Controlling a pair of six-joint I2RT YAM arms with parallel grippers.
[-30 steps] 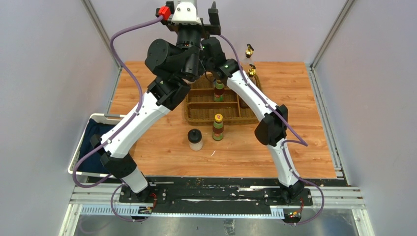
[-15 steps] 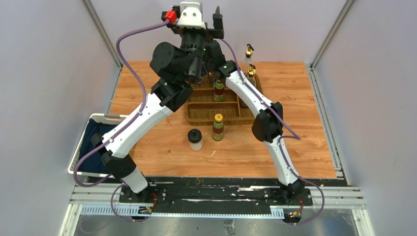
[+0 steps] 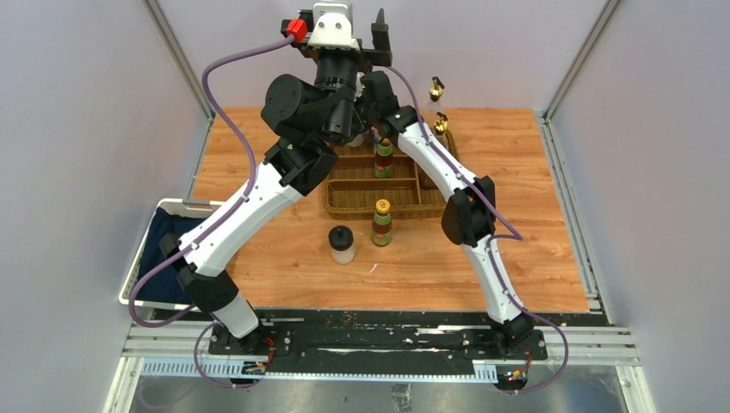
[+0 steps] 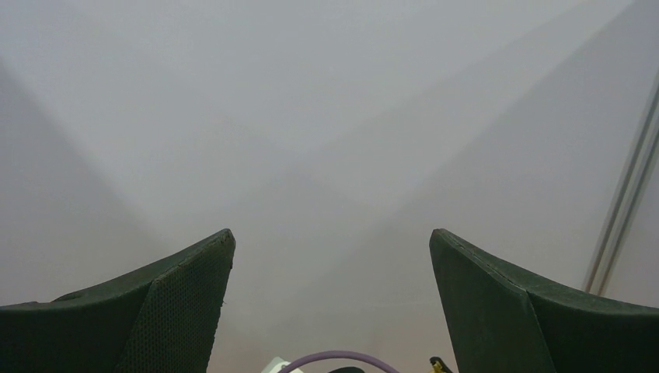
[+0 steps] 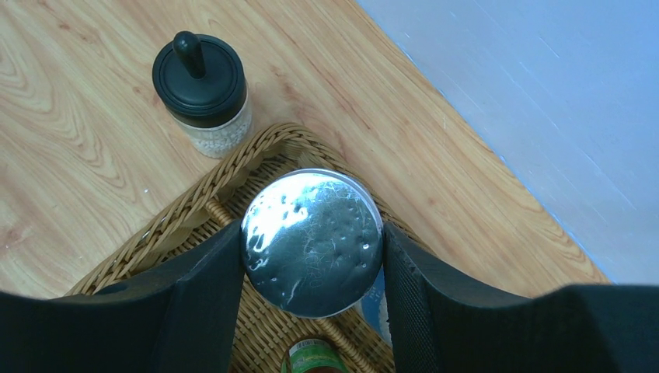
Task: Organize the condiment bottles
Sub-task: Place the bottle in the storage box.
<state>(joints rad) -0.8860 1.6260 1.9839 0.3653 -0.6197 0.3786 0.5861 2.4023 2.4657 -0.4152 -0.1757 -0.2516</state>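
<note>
My right gripper (image 5: 311, 256) is shut on a silver-lidded shaker (image 5: 312, 242), its pads against both sides of the lid, over the far corner of the wicker tray (image 5: 194, 210). Whether the shaker rests on the tray floor I cannot tell. A black-lidded jar (image 5: 203, 92) stands on the table just outside that corner. A sauce bottle's green label (image 5: 315, 357) shows below the shaker. From above, one sauce bottle (image 3: 383, 157) is in the tray (image 3: 344, 206); another (image 3: 381, 222) and a black-lidded jar (image 3: 342, 244) stand in front. Two cruets (image 3: 440, 120) stand at the back. My left gripper (image 4: 332, 256) is open, raised, facing the wall.
A white bin (image 3: 142, 258) holding dark cloth sits off the table's left front edge. Grey walls and metal posts close in the table on three sides. My raised left arm (image 3: 310, 103) hides the right gripper and the tray's far-left corner in the top view.
The left wrist shifted a little right, then held still. The right arm edged slightly toward the tray's far-left corner. Both grippers kept their state.
</note>
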